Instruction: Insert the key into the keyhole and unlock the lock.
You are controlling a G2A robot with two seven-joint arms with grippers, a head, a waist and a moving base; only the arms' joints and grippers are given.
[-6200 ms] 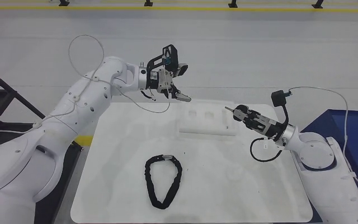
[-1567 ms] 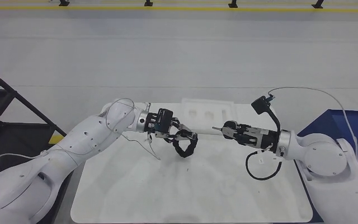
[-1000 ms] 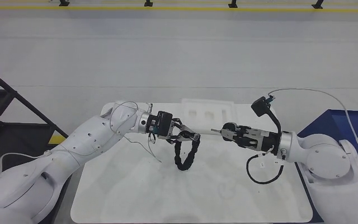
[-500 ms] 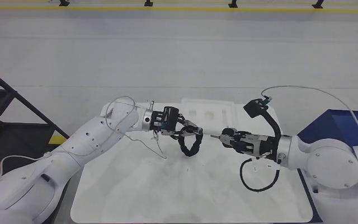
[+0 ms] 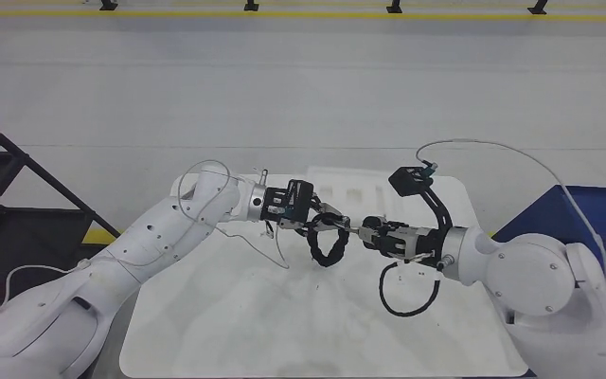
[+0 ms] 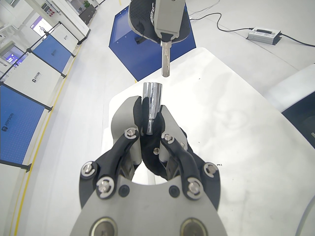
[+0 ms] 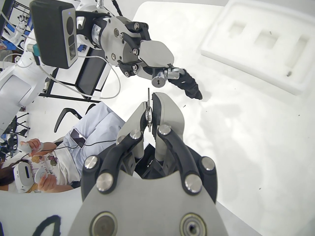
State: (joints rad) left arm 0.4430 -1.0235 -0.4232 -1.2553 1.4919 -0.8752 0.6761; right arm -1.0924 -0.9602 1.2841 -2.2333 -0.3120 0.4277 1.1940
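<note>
**Status.** Both pick-ups look done: the lock [image 5: 328,243] is off the table [image 5: 284,322] and the key [image 6: 165,57] is in hand. Insertion is not yet made. In the left wrist view the key tip sits just short of the end of the chrome cylinder [image 6: 152,98], with a small gap between them, not touching. Left to do: close the gap, seat the blade in the keyhole [image 7: 157,82], turn, free the lock.

**Left gripper** [image 6: 150,109]. Jaws are pressed onto the cylinder body, which pokes out beyond the tips. The black chain [image 7: 188,84] droops below. I cannot tell whether its low end touches the table. In the top view the arm comes in from 9 o'clock, with the wrist pointing to 3 o'clock.

**Right gripper** [image 7: 149,101]. Jaws are pinching the key by its head, with the blade sticking straight out ahead. The arm comes in from 3 o'clock and points to 9 o'clock, so the two face each other nose to nose above mid-table. The foam tray [image 5: 355,192] lies near, at 12 o'clock from the meeting point.

**Alignment (judgement).** In the right wrist view the keyhole faces the blade. The blade is seen edge-on and seems a touch off the slot's line. A small sideways correction is likely needed before pushing. I cannot tell whether the blade's roll matches the slot.
</note>
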